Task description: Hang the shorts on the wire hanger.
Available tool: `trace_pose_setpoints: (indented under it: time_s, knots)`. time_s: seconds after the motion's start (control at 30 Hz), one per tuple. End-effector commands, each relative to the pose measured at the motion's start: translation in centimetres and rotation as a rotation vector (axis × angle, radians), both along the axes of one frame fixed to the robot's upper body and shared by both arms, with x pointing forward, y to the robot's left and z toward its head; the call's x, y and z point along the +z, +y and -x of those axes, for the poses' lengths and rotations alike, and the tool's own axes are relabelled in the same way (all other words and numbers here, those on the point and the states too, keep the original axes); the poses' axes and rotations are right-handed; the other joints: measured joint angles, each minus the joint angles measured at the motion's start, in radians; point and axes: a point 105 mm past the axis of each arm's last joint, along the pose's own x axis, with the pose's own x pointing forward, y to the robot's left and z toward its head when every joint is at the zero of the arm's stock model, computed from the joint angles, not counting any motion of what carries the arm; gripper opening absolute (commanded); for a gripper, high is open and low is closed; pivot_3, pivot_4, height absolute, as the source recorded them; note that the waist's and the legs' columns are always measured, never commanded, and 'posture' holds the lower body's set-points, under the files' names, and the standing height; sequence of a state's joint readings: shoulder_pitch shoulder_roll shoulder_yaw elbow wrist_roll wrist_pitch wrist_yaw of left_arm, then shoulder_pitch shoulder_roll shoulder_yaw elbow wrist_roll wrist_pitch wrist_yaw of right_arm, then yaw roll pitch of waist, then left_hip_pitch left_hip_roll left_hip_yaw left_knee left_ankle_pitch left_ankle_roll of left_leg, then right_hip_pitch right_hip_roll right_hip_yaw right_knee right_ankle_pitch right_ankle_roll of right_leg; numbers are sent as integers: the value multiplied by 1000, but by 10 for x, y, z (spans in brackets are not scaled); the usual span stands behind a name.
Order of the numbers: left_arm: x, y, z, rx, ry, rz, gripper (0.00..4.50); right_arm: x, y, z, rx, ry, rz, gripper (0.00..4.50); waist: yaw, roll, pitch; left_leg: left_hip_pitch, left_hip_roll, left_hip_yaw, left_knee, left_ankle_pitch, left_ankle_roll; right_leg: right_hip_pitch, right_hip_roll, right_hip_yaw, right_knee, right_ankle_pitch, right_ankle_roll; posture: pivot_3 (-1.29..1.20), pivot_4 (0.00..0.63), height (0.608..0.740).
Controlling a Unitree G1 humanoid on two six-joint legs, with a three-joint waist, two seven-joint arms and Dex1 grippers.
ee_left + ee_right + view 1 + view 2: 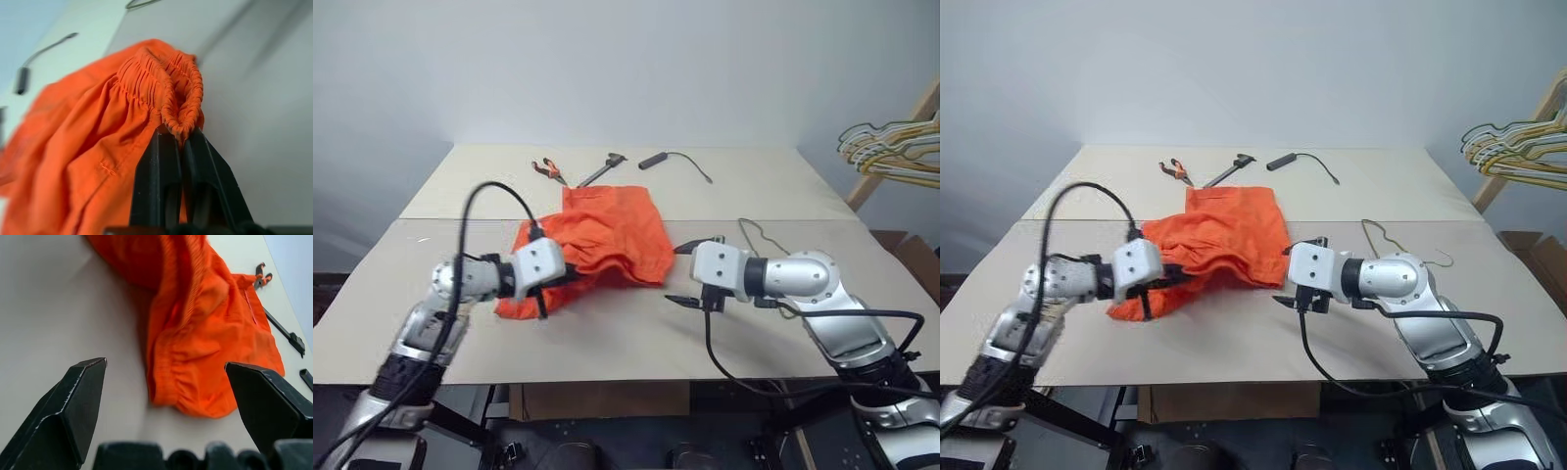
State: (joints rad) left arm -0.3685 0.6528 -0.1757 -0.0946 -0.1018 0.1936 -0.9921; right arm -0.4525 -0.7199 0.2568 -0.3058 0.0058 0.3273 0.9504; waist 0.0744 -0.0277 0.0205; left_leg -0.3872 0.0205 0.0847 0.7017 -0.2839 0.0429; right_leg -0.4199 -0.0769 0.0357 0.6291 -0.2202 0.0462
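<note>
Left gripper (178,139) pinched tight on waistband of shorts (607,240). Grabs stretchy edge, likely so cloth lifts and opens for hanging. Shorts sit middle of head view, on table (754,186), bunched up.

Right gripper (166,396) wide open, holds nothing. Waits just beside shorts, right of middle, likely ready to grab other side.

Wire hanger (1400,240) lies right of middle, behind right arm. Arm hides most of it. Only thin hook and bit of wire show. Left fingertips visible against cloth in head view.
</note>
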Motion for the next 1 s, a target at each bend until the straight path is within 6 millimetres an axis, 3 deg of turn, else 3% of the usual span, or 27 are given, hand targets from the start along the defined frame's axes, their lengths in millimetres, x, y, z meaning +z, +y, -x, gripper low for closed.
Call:
trace_pose_setpoints:
  time_s: [0.03, 0.1, 0.2, 0.4, 0.57, 0.77, 1.0]
  knots:
    - [-21, -20, -7, 71, 26, -36, 42, 15, -10, -7, -43, -68, -3, 4500, -2, 0, 0, 0, 0, 0, 1, 0, 0, 0, 0, 0, 0, 0, 0, 92, 0, 740]
    - [-33, -26, -12, 101, 21, -67, 42, 14, -12, -9, -57, -73, 1, 4500, -5, 0, 0, -1, -1, -1, 0, 0, 0, 0, 0, 0, 0, 0, 0, 91, 0, 740]
    - [-25, -49, -4, 33, 71, 60, 752, 14, -16, -11, -78, -78, 5, 4500, -9, 0, 0, -1, -1, -1, 0, 0, 0, -1, 0, 2, 0, 0, 0, 89, 0, 740]
    - [-29, -52, 8, -50, 85, 18, 2672, 10, -21, -13, -92, -85, 30, 4500, -11, 0, 0, 0, -1, -2, 0, 0, 0, -1, 0, 2, 0, 0, 0, 90, 0, 740]
    - [-19, -36, 12, -41, 45, -1, 4318, 12, -15, -4, -32, -93, 62, 4500, -11, 0, 0, 0, -1, -2, 0, 0, 0, -1, 0, 2, 0, 0, 0, 92, 0, 740]
    - [-2, 8, 46, -138, 81, -87, 4466, 15, 7, 15, 75, -107, 97, 4500, -28, 0, 0, 0, 1, -4, -1, 0, 1, -2, 0, 3, 0, 0, 0, 90, 0, 740]
    - [20, 57, 53, -10, 76, -27, 4466, 1, 49, 34, 161, -116, 101, 4500, -32, 0, 0, 2, 2, -4, -1, 0, 1, -2, 0, 3, 1, -1, 0, 94, 0, 740]
